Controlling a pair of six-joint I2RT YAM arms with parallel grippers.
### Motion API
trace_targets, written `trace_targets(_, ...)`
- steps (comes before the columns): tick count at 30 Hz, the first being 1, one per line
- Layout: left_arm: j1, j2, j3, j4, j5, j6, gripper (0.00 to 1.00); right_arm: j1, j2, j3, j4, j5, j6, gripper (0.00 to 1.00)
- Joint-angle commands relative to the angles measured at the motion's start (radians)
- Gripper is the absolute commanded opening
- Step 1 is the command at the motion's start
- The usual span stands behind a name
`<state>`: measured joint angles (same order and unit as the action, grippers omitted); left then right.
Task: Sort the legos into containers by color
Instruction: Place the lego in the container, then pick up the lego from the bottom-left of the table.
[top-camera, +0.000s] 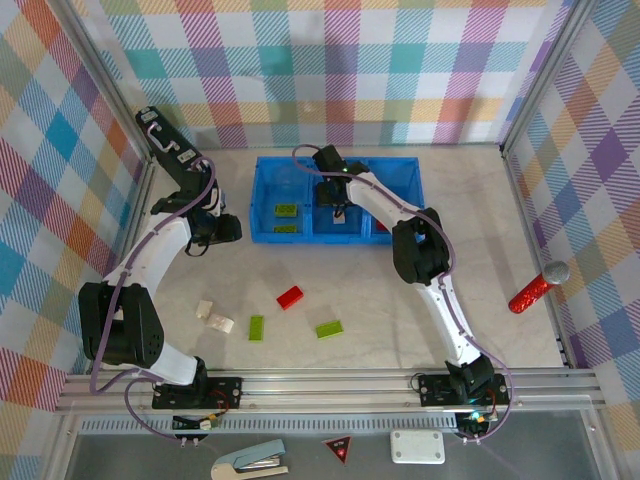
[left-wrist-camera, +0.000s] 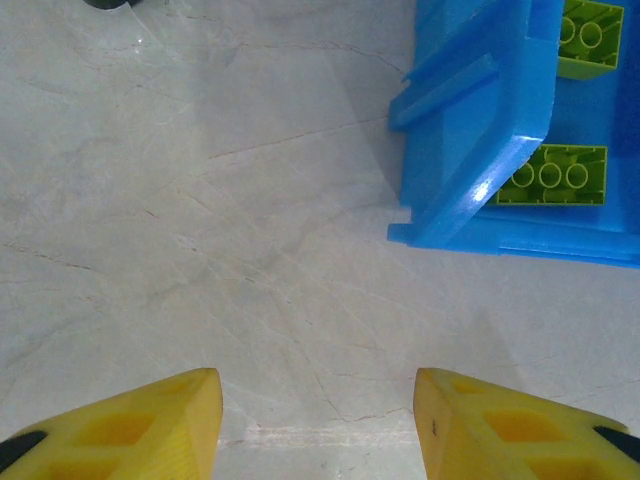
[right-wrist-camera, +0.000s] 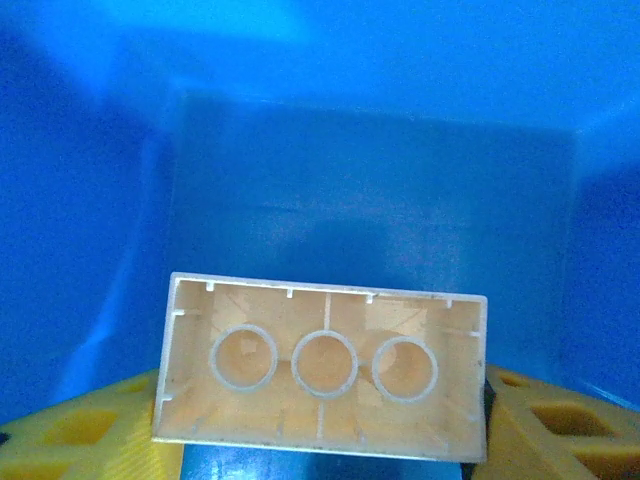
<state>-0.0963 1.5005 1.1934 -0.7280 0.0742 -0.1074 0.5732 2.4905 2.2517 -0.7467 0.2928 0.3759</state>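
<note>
The right pincer (right-wrist-camera: 322, 420) is opening to let go of a cream lego (right-wrist-camera: 320, 365), one yellow finger at each short end. The hollow underside faces its wrist camera, and the brick is inside the middle compartment (right-wrist-camera: 370, 200) of the blue tray (top-camera: 300, 239), which lies at 12 o'clock on the desk (top-camera: 400, 320).

The brick looks to be above the compartment floor. As the jaws part at this height, it may bounce or tip against the low wall, and a hop toward 9 o'clock would put it among the two green legos (top-camera: 287, 210) in the left compartment. It could also cling to one finger if the jaws open unevenly, then be dragged out when the arm lifts.

The left pincer (left-wrist-camera: 318, 425) stands open and empty over bare desk, with the tray's near-left corner just beside it at 3 o'clock. A rightward drift there would nudge the tray while the other arm works inside it.

Five bricks wait at 6 to 7 o'clock of the tray: a red lego (top-camera: 291, 297), two loose green ones (top-camera: 329, 328) and a cream pair (top-camera: 205, 309). The cream pair lie just beside each other, perhaps touching, so a grab at one is likely to knock the other askew
</note>
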Motion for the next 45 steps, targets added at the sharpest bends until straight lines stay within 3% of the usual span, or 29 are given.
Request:
trace_targets(1, -0.003, -0.029, -0.012, -0.008, -0.001, 0.010, 0.53, 0.003, -0.042, 0.032, -0.037, -0.017, -0.017, 0.66)
trace_targets(11, -0.010, -0.065, 0.003, -0.110, -0.022, -0.014, 0.54, 0.005, -0.141, -0.001, -0.064, -0.034, -0.036, 0.79)
trace_targets(18, -0.020, -0.122, -0.043, -0.193, -0.014, -0.066, 0.55, 0.022, -0.235, -0.059, -0.075, -0.038, -0.055, 0.80)
trace_targets(31, -0.066, -0.241, -0.221, -0.216, -0.065, -0.313, 0.55, 0.059, -0.561, -0.403, 0.017, -0.123, -0.036, 0.80)
trace_targets(45, -0.058, -0.236, -0.336, -0.186, -0.184, -0.530, 0.69, 0.070, -0.879, -0.774, 0.107, -0.112, 0.018, 0.80)
